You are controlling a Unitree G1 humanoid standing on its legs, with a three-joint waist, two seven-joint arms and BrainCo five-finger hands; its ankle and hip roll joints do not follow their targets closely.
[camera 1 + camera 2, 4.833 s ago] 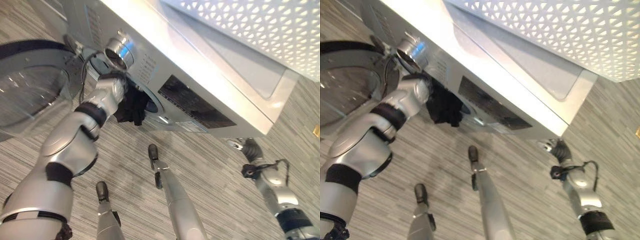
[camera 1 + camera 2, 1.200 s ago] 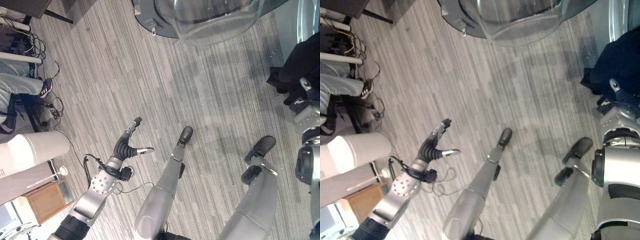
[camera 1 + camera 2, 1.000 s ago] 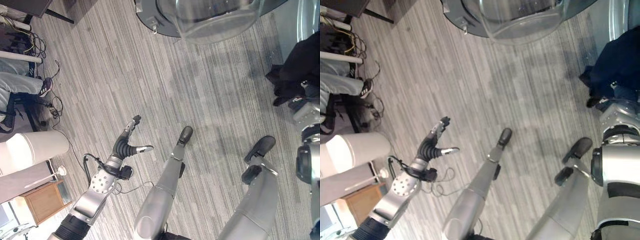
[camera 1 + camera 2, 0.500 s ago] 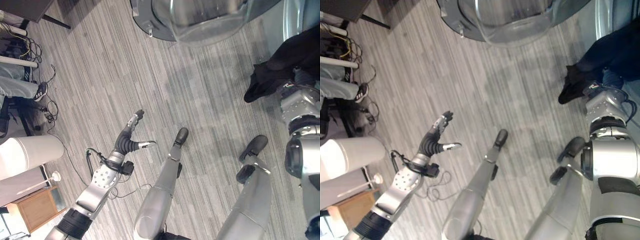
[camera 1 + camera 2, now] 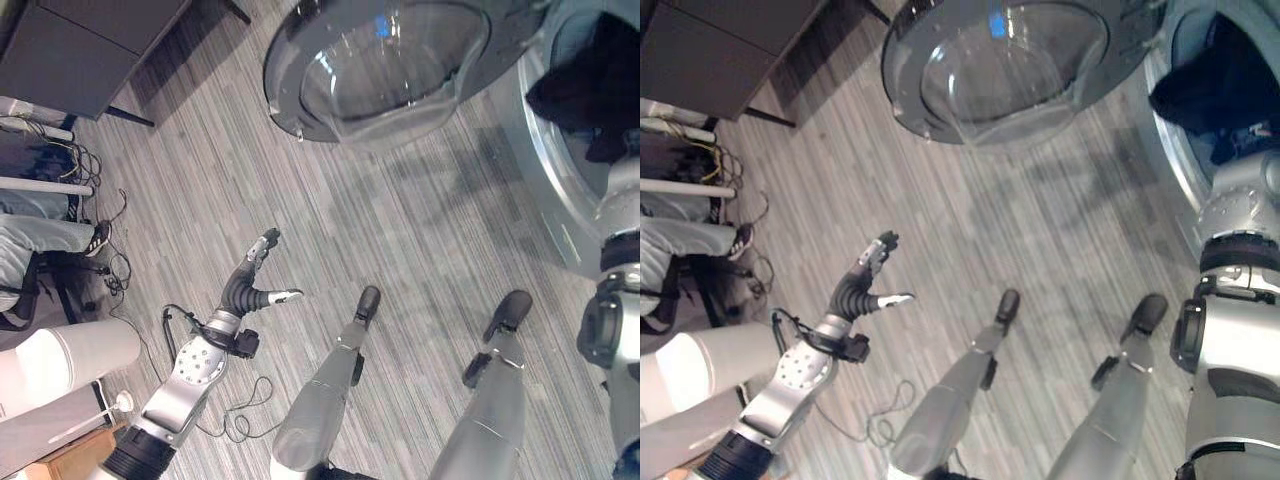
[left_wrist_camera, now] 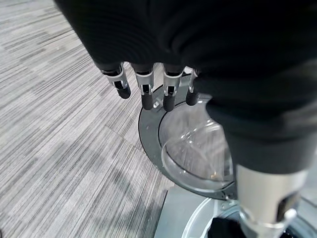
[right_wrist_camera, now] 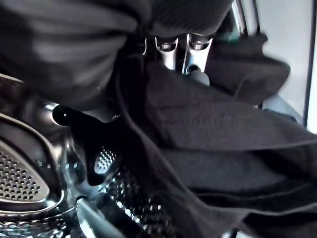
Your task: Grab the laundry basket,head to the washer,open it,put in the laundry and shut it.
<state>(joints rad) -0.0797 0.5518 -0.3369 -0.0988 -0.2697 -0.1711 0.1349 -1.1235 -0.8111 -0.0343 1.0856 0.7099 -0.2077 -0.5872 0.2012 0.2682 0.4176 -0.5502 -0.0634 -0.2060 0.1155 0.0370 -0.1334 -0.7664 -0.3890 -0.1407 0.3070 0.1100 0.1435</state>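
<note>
Right hand point(image 7: 173, 52) fingers are curling into the dark cloth point(image 7: 213, 129), carrying it through the washer point(image 5: 545, 190) mouth over the drum point(image 7: 29, 183), so it drops inside. Left hand point(image 5: 250, 285) is hanging relaxed over the floor point(image 5: 400, 240), clear of the open door point(image 5: 385, 60).

- Washer door point(image 5: 385, 65) swung fully open, hanging out over the striped floor point(image 5: 400, 230); it bounds the washer mouth on the robot's left side.
- Drum opening point(image 5: 590, 110) largely taken up by the dark laundry point(image 5: 590, 85) and the right arm reaching in; little free passage beside them.
- Right wrist view: dark cloth lies across the right hand point(image 7: 190, 54) fingers; perforated drum wall point(image 7: 29, 183) free just beyond.
- Left hand point(image 5: 250, 290), fingers spread, over bare floor well apart from door and washer.
- Further to the robot's left: dark cabinet point(image 5: 90, 55), cable tangle point(image 5: 45, 160), seated person's leg point(image 5: 50, 235), white cylinder point(image 5: 65, 360).
</note>
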